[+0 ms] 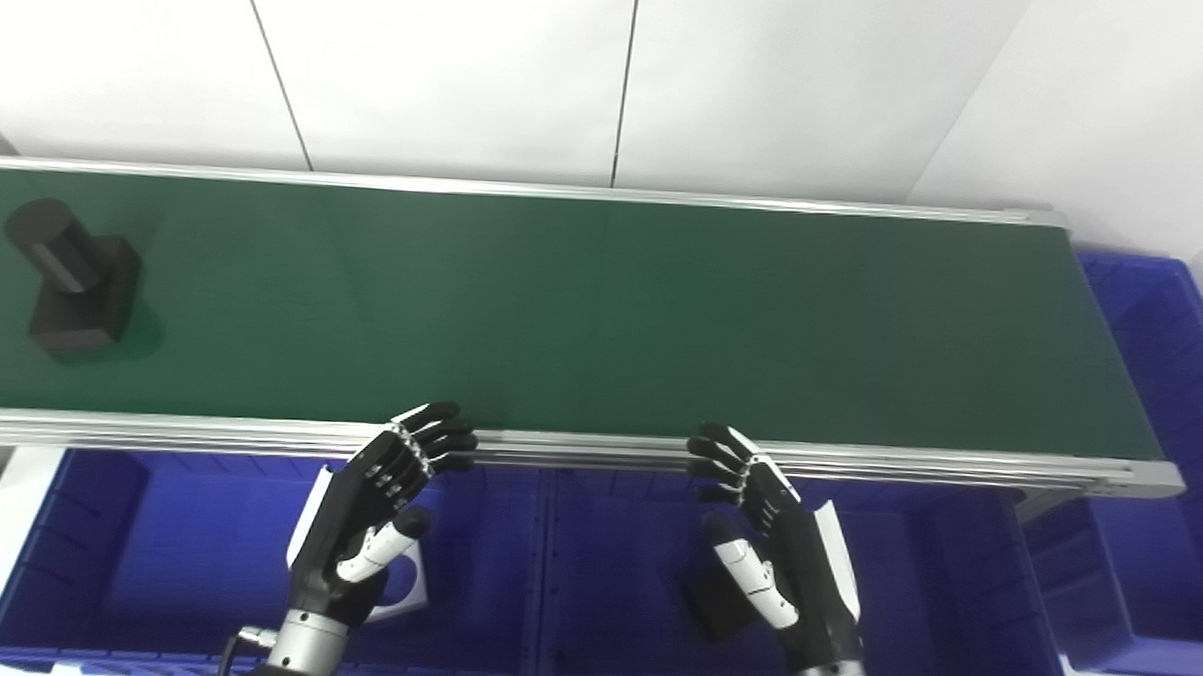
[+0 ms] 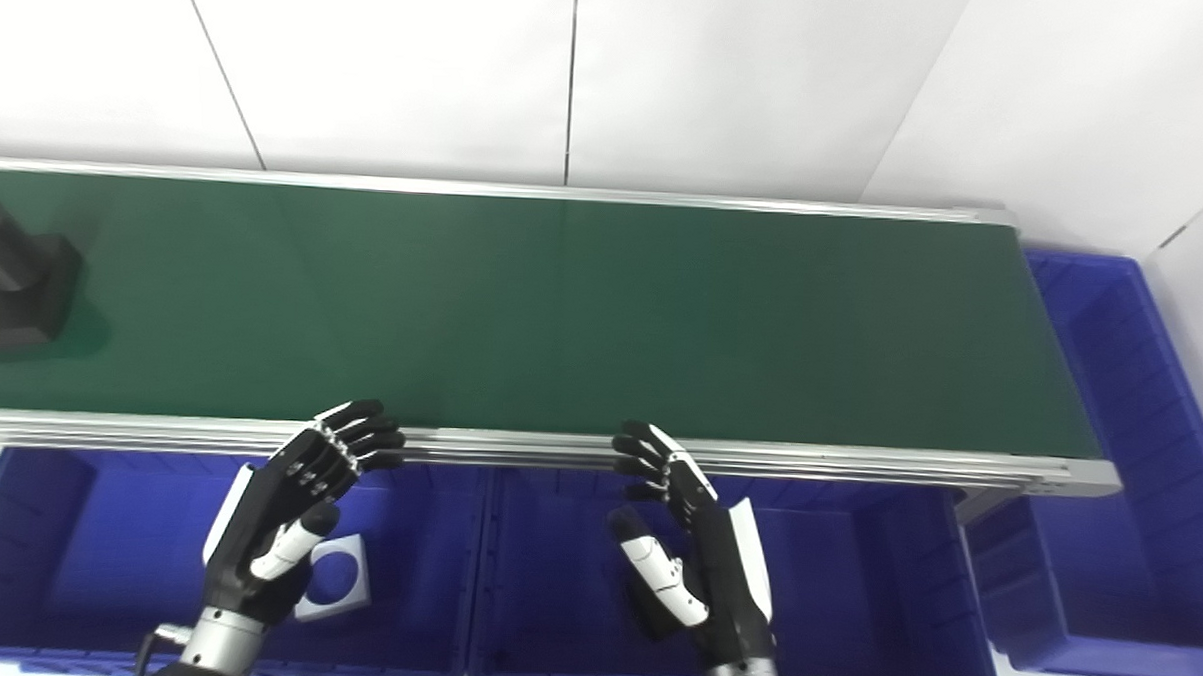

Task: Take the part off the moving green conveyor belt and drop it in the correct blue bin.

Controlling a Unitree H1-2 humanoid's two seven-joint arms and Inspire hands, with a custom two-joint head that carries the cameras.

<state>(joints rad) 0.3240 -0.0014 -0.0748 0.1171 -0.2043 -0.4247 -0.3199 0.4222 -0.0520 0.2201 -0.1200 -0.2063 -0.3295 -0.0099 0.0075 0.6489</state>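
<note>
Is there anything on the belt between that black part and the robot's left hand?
No, only bare green belt lies between the black part and the left hand, in both views.

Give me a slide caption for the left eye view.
Both hands, left and right, wait open above blue bins as a black part rides the green belt.

The belt [image 1: 603,308] is plain dark green, edged with silver rails [image 1: 658,450]. A black part [image 1: 68,279] lies on it. The bins [image 1: 114,551] are blue. Both hands [image 1: 375,510] [image 1: 774,544] are black with white panels. The wall [image 1: 611,68] is white with thin dark seams.
</note>
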